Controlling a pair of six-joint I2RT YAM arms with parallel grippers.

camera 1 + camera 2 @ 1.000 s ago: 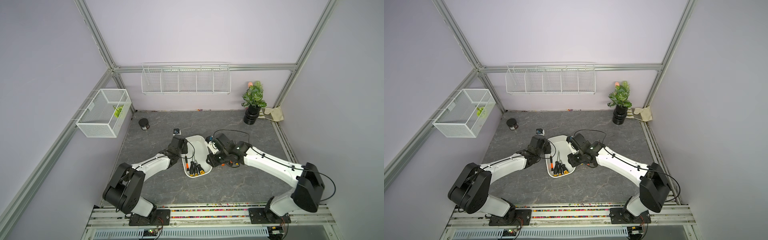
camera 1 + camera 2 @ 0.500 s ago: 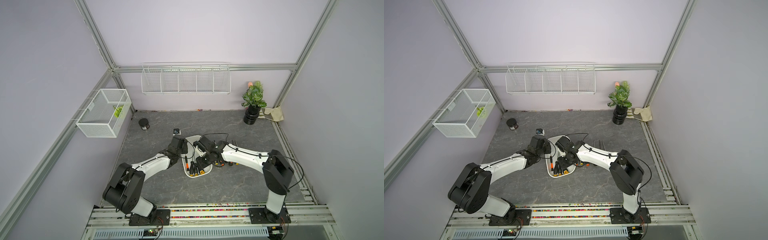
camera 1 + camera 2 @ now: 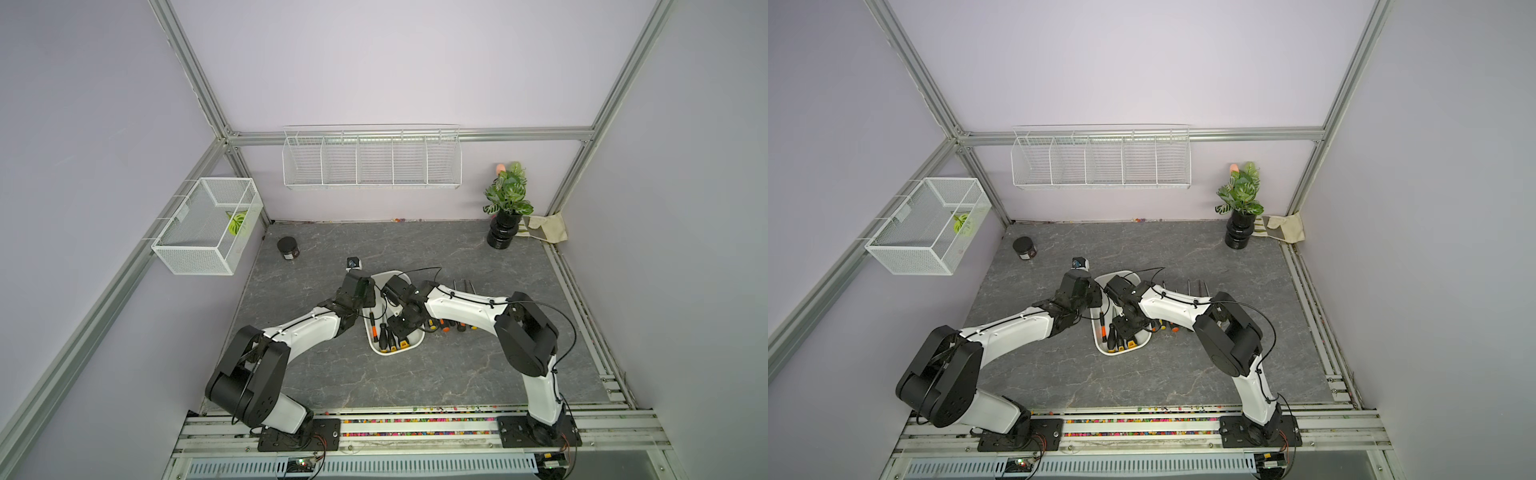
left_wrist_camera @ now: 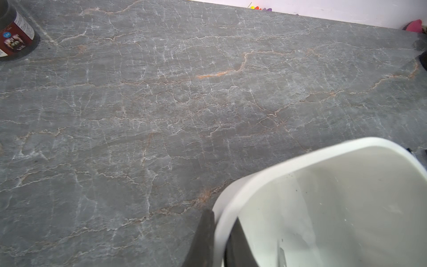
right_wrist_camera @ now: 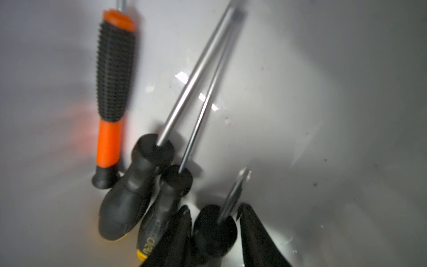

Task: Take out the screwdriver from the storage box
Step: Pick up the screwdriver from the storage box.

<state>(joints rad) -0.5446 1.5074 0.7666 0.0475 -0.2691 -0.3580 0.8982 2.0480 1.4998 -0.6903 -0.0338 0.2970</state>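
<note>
The storage box (image 3: 388,277) sits mid worktop (image 3: 415,382), screwdrivers (image 3: 375,332) in it, other screwdrivers (image 3: 461,326) just right; a jar (image 3: 288,248) stands near the back left corner, a plant (image 3: 508,195) back right.

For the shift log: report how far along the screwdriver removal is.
Done: several screwdrivers already lie on the table beside the storage box. In hand: left pincer clamps the box rim; right pincer straddles a black-handled screwdriver inside, grip unclear. Left: lift it out; three more, including an orange-handled one, are in the box.

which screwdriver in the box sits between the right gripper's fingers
The black-handled screwdriver farthest from the orange-and-black one; the right gripper straddles only its handle.
</note>
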